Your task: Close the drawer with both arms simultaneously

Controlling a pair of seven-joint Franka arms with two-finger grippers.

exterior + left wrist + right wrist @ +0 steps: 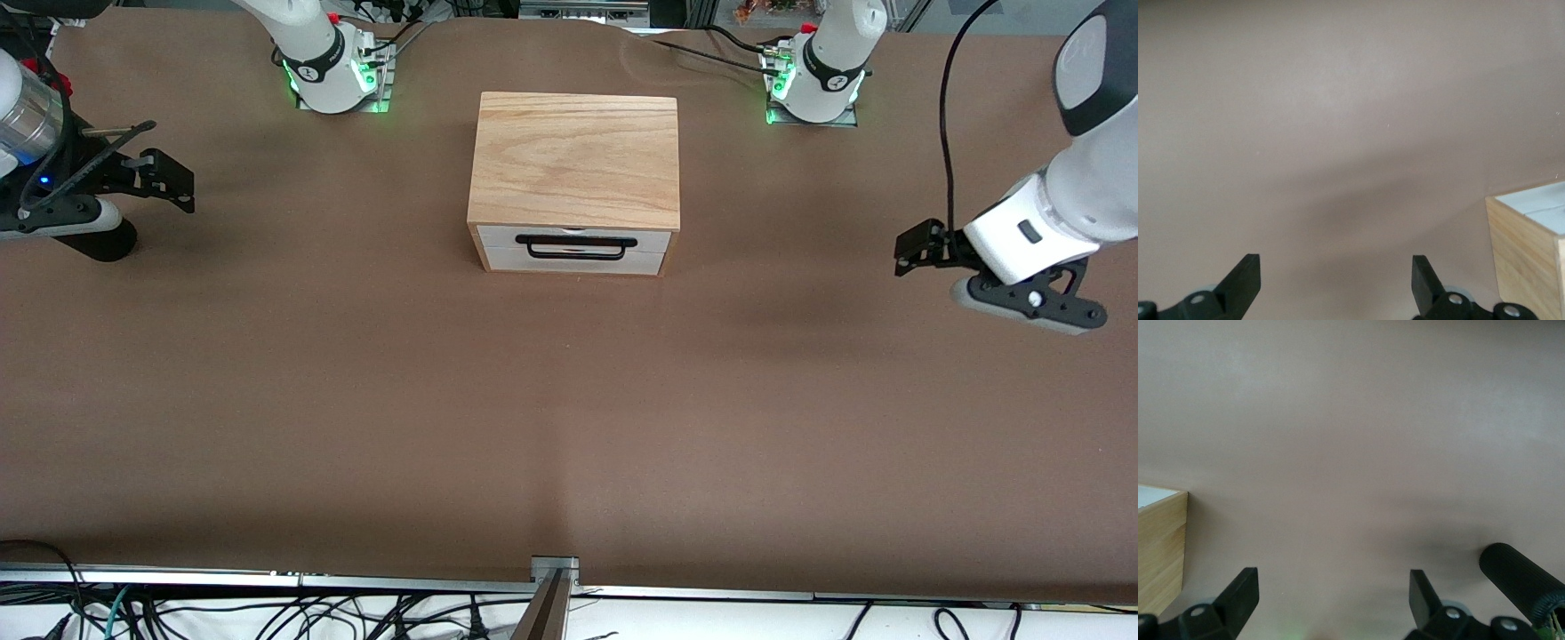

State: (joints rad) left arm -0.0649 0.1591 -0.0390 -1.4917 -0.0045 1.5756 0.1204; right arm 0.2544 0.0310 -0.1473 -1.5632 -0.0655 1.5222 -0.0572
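Start at the right arm's end of the table: your right gripper (169, 182) hangs over bare brown table (356, 400), well apart from the box, and its wrist view shows the fingers (1238, 593) spread wide with nothing between them. That reads as a parked pose, clear of the work.

In the middle sits the light oak box (576, 160), near the arms' bases, its front turned toward the front camera. The drawer (573, 250) looks pushed home, or very nearly: its white panel lies about flush with the box front, and the black wire handle (576, 245) is free.

At the left arm's end, your left gripper (916, 249) hangs over the table too, fingers (1245, 277) likewise wide apart and empty. Both point down at bare table, so I judge the close essentially done.
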